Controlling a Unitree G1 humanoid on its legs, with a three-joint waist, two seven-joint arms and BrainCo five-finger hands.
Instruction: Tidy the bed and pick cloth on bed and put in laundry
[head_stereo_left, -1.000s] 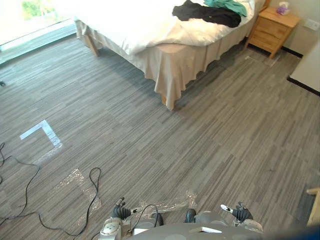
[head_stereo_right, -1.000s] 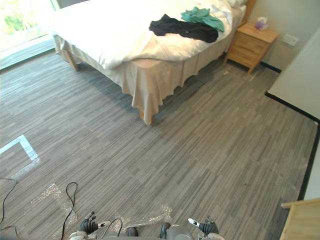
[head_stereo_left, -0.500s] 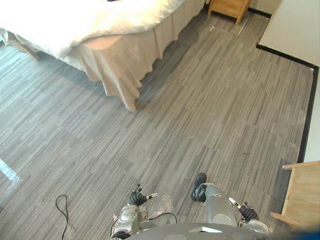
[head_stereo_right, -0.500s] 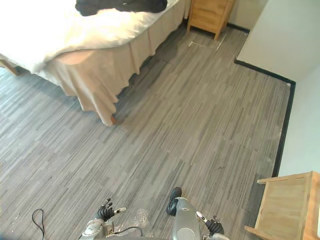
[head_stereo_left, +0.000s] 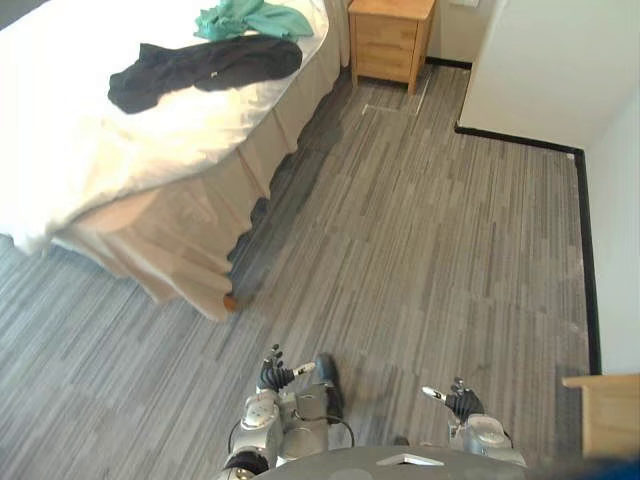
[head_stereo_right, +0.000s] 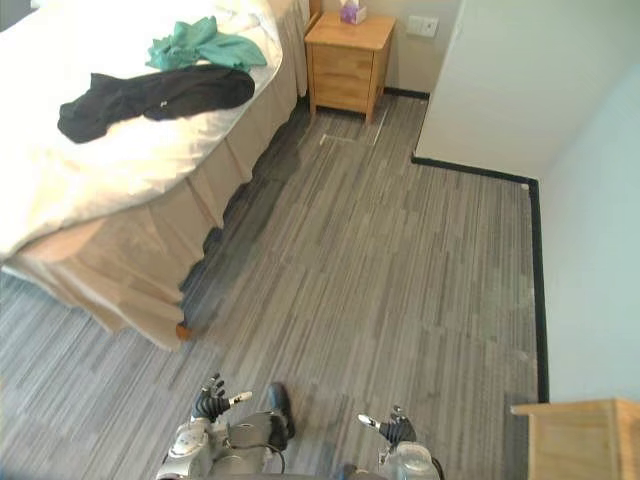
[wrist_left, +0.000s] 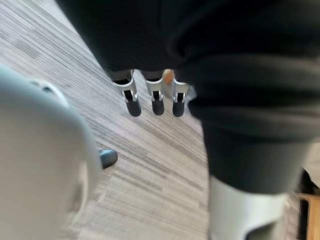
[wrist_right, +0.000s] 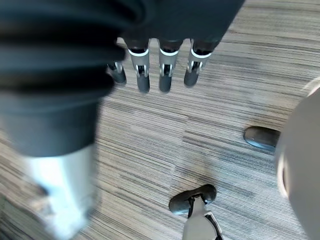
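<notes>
Grey striped floor near; bed far left w/ black cloth & green cloth on top. Left hand & right hand low, fingers straight, both empty.

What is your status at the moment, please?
Left robot hand and right robot hand open, empty. Black cloth and green cloth lie on bed, untouched. Nightstand beyond bed, off the path.

Head stereo shares bed, wrists face floor
</notes>
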